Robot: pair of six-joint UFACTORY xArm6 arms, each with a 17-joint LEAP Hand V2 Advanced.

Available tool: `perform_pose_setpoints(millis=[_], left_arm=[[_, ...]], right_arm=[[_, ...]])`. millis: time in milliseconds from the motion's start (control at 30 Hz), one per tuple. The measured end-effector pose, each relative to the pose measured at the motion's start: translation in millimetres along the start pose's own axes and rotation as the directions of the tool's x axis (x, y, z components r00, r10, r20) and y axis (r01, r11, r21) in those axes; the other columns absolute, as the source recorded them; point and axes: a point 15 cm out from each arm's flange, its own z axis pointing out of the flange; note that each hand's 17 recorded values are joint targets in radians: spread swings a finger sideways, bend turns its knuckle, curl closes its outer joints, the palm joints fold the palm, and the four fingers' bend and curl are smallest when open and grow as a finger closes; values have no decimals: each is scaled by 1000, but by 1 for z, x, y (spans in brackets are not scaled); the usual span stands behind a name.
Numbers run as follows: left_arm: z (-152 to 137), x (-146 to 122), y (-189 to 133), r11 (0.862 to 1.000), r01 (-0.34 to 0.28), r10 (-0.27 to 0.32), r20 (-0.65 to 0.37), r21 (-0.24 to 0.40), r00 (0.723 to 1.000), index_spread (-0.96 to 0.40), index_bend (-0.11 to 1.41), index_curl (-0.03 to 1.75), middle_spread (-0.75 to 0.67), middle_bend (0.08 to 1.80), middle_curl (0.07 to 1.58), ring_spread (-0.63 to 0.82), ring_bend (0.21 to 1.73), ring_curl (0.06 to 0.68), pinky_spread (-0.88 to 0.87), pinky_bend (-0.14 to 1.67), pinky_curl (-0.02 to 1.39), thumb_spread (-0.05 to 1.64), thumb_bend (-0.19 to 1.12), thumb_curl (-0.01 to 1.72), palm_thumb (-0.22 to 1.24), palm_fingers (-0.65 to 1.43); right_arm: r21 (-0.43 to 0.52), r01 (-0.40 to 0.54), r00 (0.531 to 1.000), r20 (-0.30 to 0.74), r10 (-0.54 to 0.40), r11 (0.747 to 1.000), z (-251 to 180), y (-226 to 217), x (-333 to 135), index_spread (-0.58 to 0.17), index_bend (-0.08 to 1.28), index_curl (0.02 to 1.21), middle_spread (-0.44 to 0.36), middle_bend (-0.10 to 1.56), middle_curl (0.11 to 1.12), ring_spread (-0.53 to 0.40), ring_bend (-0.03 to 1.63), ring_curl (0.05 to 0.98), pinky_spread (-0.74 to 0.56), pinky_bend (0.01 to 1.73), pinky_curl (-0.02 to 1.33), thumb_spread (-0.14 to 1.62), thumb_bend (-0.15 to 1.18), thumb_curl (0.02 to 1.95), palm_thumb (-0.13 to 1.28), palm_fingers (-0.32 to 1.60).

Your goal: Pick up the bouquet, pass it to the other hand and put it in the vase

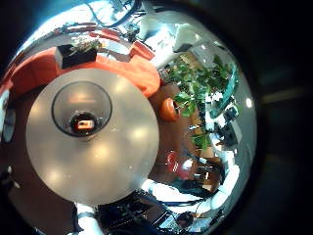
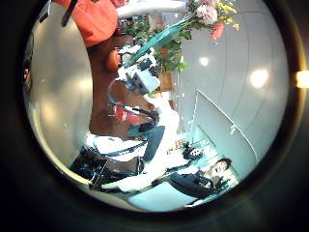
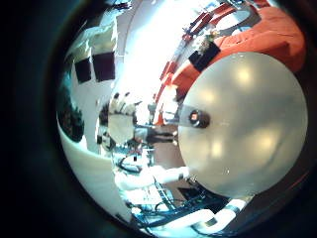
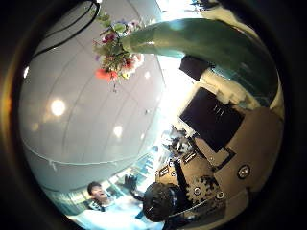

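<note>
As the right thumb side palm view shows, the bouquet is off the table and close to the right hand. Its wrapped stem fills much of that view and runs just past the hand's fingers, with the blooms against the ceiling.

From the left thumb side palm view, the same bouquet stands upright in the air. The right hand is closed round the lower end of the wrap, with the flower heads above it. How tightly the fingers press cannot be told.

The glass vase stands upright on the round table, seen straight from above in the left little finger side palm view. It is well apart from the bouquet's foliage, which lies beyond the table's rim. A sofa curves behind the table.

In the right little finger side palm view, the vase appears small near the left edge of the table. The left hand hangs beside the table's edge, clear of the vase. Whether its fingers are spread or curled cannot be told from these views.
</note>
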Motion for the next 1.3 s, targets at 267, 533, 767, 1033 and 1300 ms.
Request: perform_pose_setpoints(millis=[267,533,767,1033,1300], left_arm=[[1,39,-5,998,-63,60,-156,-15,986,185,144,281,480,208,335,579,570,218,528,255,322,956,-28,318,190,84],[0,76,0,991,-130,117,-323,-20,939,197,136,260,455,254,352,566,586,217,525,284,327,939,-29,325,215,91],[-4,95,-4,995,-89,60,-441,-46,896,197,149,252,225,537,448,494,564,199,517,273,313,937,-14,339,296,325],[7,88,-4,995,-43,-3,-475,-85,880,-99,230,306,-119,789,665,-224,1061,362,-151,812,481,966,89,415,679,1253],[15,85,0,993,-18,-41,-466,-121,884,-412,713,538,-357,955,861,-404,1372,509,-454,1208,652,946,172,557,976,1213]], right_arm=[[-183,33,997,77,-19,983,57,23,-9,-263,1077,1043,-111,1406,773,-171,1473,696,-184,1289,820,907,-4,1115,1135,1131],[-330,35,998,53,-18,943,89,41,-2,-262,1083,1043,-111,1415,767,-172,1479,696,-190,1270,858,904,-5,1144,1131,1131],[-409,21,1000,20,-14,912,105,56,7,-261,1086,1043,-111,1419,764,-172,1481,694,-195,1255,886,904,-5,1164,1128,1129],[-401,-5,999,-32,-9,916,106,53,19,-261,1087,1042,-112,1425,761,-172,1482,693,-195,1241,912,904,-5,1181,1126,1128],[-359,-20,998,-68,-4,933,105,42,26,-262,1082,1040,-113,1430,762,-176,1479,698,-187,1235,945,918,-43,1163,1033,1112]])
